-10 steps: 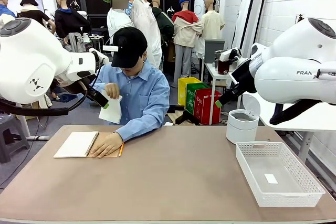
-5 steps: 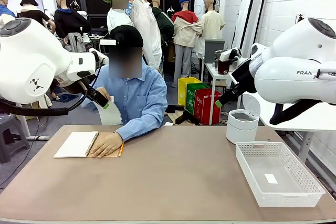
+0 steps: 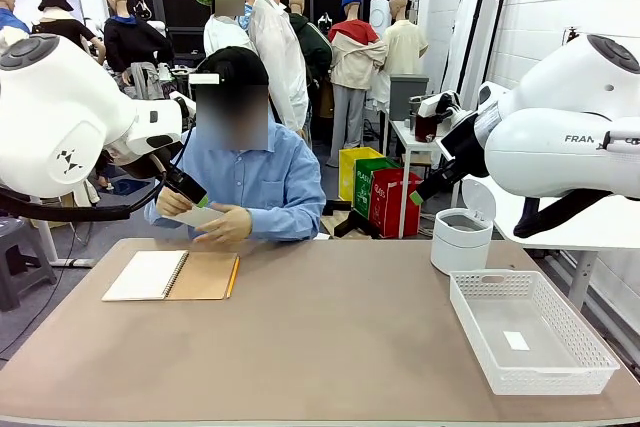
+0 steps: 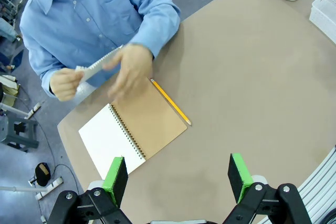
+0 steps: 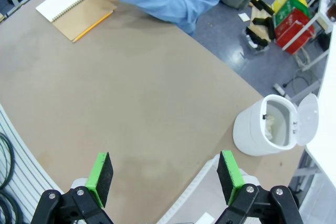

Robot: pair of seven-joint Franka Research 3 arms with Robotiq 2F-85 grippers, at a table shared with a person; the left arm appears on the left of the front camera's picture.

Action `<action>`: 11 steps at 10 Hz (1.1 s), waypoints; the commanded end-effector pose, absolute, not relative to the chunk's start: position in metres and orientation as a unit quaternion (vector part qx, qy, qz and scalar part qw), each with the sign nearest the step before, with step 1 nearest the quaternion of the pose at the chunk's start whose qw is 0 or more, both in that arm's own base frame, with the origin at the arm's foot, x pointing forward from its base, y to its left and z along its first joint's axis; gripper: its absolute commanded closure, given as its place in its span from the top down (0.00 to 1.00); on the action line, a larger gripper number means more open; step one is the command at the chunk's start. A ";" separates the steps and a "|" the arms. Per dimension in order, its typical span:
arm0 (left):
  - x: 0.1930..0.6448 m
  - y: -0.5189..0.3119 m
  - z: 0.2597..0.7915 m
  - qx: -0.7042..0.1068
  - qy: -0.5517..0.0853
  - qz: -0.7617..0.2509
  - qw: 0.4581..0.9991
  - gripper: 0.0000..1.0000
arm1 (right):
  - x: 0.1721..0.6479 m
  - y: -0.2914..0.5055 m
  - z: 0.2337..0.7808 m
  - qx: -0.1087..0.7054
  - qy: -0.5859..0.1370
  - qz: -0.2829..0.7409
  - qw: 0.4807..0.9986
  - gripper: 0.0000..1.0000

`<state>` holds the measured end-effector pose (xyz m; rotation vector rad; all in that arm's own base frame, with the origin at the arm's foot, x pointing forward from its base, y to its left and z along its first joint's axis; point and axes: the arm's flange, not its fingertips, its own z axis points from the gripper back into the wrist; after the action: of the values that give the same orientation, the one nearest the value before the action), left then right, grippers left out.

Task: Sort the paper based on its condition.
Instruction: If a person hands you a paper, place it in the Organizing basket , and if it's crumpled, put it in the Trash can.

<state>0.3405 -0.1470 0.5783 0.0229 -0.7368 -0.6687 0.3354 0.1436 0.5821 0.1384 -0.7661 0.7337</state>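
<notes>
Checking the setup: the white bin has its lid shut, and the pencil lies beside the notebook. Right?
Not quite: the white bin has its lid open, as the right wrist view shows. The pencil does lie beside the notebook.

Paper point(image 4: 97, 65) motion-blurred, condition unclear

Grey letters "FRAN" (the rest is cut off) on the white right arm point(image 3: 580, 138); labels on the green and red bins point(image 3: 396, 203) seem to read "PLASTIC" and "GLASS".
</notes>
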 end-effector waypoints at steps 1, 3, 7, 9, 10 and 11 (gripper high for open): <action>0.341 -0.147 0.578 0.012 -0.353 -0.322 0.878 1.00 | 0.335 0.144 0.583 0.066 -0.365 0.350 0.860 1.00; 0.341 -0.147 0.578 0.012 -0.353 -0.322 0.878 1.00 | 0.335 0.144 0.583 0.066 -0.365 0.350 0.860 1.00; 0.341 -0.147 0.578 0.012 -0.353 -0.322 0.878 1.00 | 0.335 0.144 0.583 0.066 -0.365 0.350 0.860 1.00; 0.341 -0.147 0.578 0.012 -0.353 -0.322 0.878 1.00 | 0.335 0.144 0.583 0.066 -0.365 0.350 0.860 1.00; 0.341 -0.147 0.578 0.012 -0.353 -0.322 0.878 1.00 | 0.335 0.144 0.583 0.066 -0.365 0.350 0.860 1.00; 0.341 -0.147 0.578 0.012 -0.353 -0.322 0.878 1.00 | 0.335 0.144 0.583 0.066 -0.365 0.350 0.860 1.00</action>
<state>0.3405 -0.1470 0.5783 0.0229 -0.7368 -0.6687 0.3354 0.1436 0.5821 0.1384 -0.7661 0.7337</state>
